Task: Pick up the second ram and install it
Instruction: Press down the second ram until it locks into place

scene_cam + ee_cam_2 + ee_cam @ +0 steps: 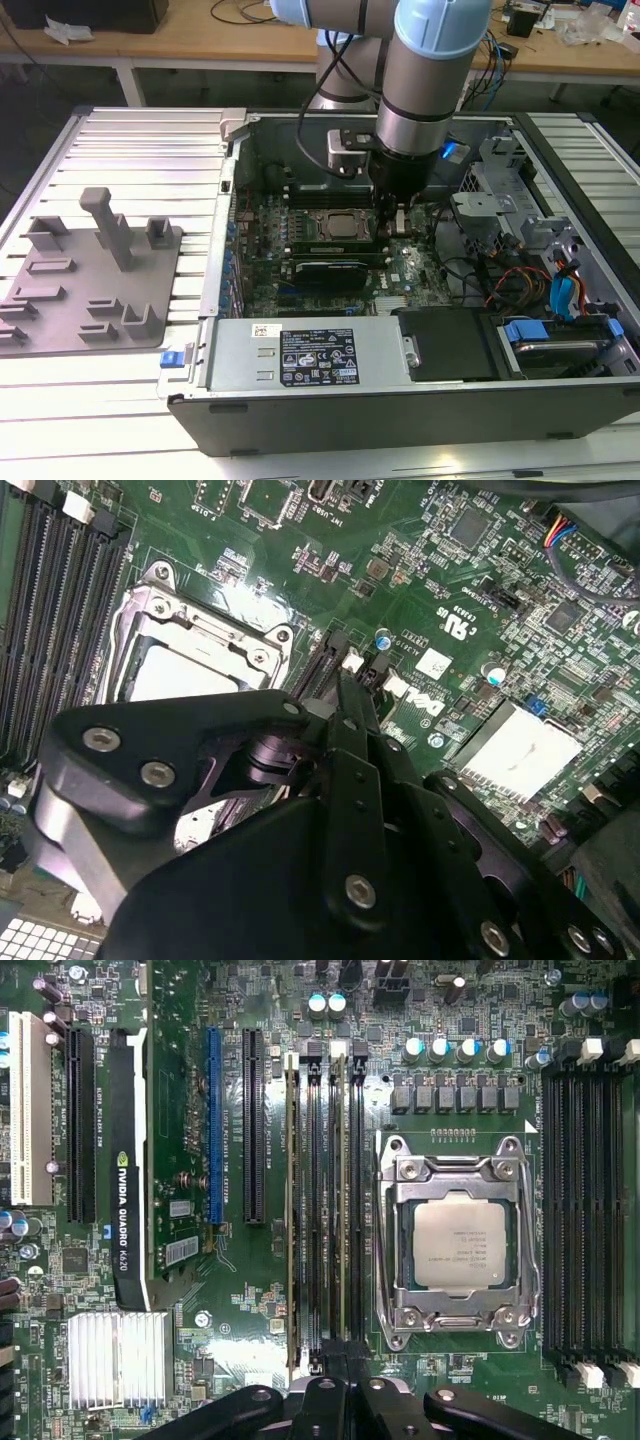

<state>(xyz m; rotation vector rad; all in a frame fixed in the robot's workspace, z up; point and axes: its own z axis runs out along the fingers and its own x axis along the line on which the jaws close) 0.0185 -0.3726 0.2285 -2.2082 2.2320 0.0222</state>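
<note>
So the arm is reaching down into the open black computer case (400,400), with its black hand (398,222) right over the big green motherboard (300,215), just beside the silver square processor socket (458,1243) on the side toward the exterior view's right.

In the first wrist view you can see two thin green circuit-board sticks standing on edge in the bank of black memory slots next to the socket. The second ram (338,1200) is the one nearer the socket, and the hand (338,1385) sits right at one end of it (the first stick (291,1210) is a couple of slots over, toward the blue expansion slot (214,1125)). The fingers look drawn together, lined up with that stick's end, but I honestly can't tell whether they're actually pinching it or just resting on it.

Off to the exterior view's left, the grey plastic fixture plate with upright blocks (85,275) sits on the pale slatted desk (150,140).
</note>
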